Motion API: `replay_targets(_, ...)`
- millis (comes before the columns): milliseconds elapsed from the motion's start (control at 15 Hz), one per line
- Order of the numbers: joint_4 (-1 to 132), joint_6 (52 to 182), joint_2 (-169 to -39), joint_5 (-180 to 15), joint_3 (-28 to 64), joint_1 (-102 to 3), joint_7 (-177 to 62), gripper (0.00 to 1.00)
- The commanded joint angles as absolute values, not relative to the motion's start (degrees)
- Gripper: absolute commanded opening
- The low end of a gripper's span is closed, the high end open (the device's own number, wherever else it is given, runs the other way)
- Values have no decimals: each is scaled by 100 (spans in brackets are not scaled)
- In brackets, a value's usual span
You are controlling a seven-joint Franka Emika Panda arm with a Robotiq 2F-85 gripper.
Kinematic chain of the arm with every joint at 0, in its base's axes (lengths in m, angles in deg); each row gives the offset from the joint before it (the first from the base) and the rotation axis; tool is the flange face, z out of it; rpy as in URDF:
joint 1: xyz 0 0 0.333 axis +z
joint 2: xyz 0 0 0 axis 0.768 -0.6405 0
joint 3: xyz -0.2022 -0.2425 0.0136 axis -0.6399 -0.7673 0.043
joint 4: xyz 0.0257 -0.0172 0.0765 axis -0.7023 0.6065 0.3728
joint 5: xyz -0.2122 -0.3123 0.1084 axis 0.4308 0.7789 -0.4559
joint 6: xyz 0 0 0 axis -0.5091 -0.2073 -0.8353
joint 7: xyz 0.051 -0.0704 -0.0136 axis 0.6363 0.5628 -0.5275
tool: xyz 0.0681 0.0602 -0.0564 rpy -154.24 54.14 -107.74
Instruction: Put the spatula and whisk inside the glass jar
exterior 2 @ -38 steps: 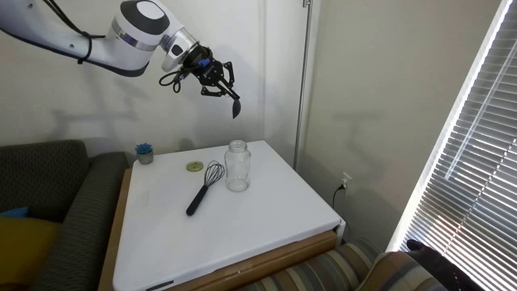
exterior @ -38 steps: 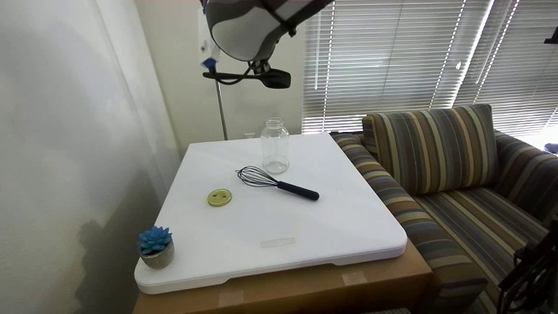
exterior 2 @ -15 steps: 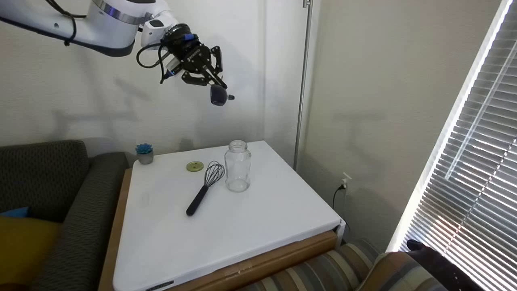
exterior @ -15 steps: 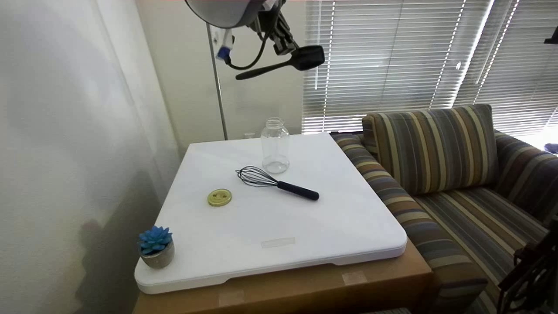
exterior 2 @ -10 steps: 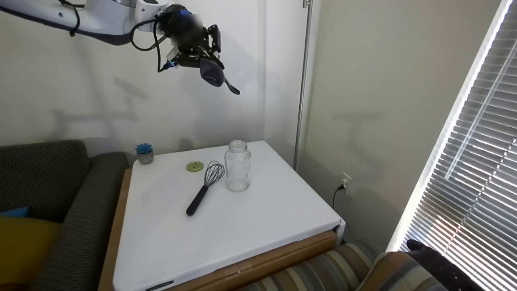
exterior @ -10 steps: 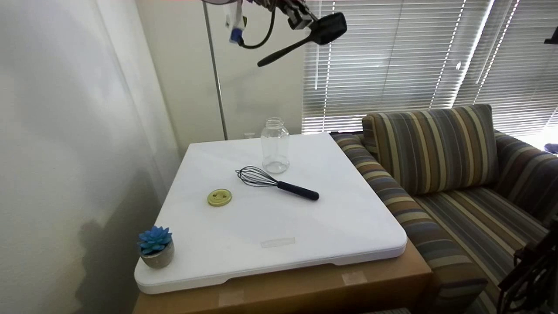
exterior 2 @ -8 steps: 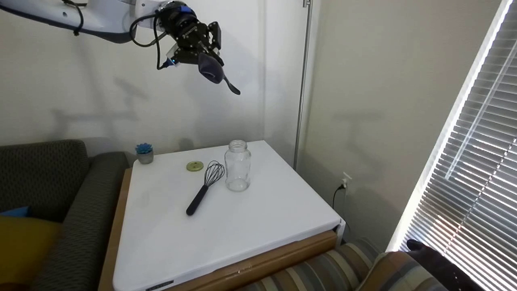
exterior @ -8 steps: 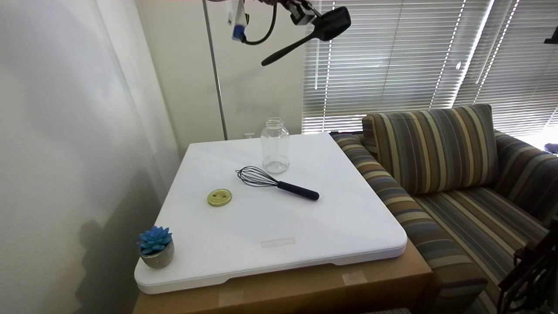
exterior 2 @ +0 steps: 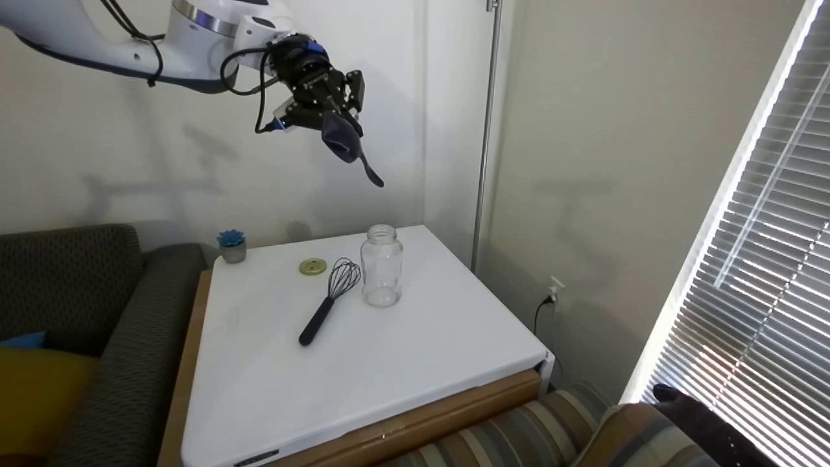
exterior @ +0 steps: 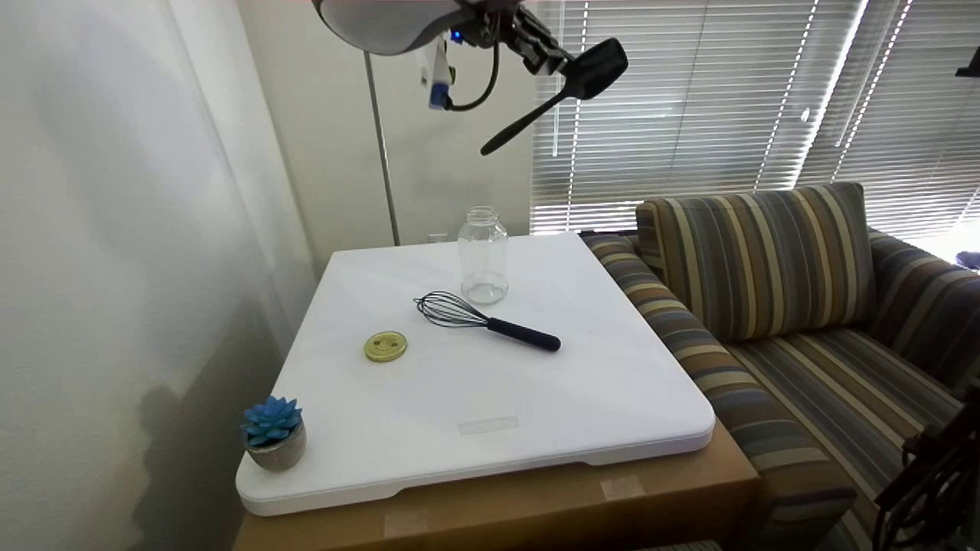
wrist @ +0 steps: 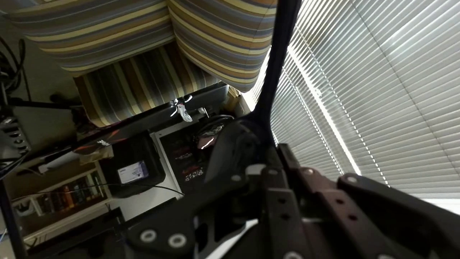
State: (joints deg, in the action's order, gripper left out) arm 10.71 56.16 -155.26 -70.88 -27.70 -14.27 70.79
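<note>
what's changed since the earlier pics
The gripper has carried the spatula rightward in an exterior view, tilting it from nearly level until its handle slants down. After rising, it has sunk slightly in the last half second. Nothing was newly grasped or let go; the spatula stays gripped. The whisk, glass jar, gold disc and potted plant stayed put.

The arm (exterior 2: 194,55) hangs outstretched in the air, its wrist (exterior 2: 253,34) tilted, the gripper (wrist: 279,154) slanting downward, clamped tight.

A white tabletop (exterior: 597,398) carries a glass jar (exterior: 483,260), whisk (exterior: 501,327), gold disc (exterior: 385,347) and potted plant (exterior: 274,433).
</note>
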Motion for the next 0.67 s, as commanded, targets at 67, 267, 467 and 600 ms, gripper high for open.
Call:
replay_targets(67, 380, 5168, -15951, -7204, -2636, -1798, 6679, 1)
replay_targets(267, 261, 5007, -16049, -7166, -2659, -1810, 6543, 1)
replay_targets(467, 195, 4903, -16106, -7167, -2654, -1794, 6422, 1)
replay_targets(600, 157, 4994, -16166, -7189, -2625, -1798, 6376, 1)
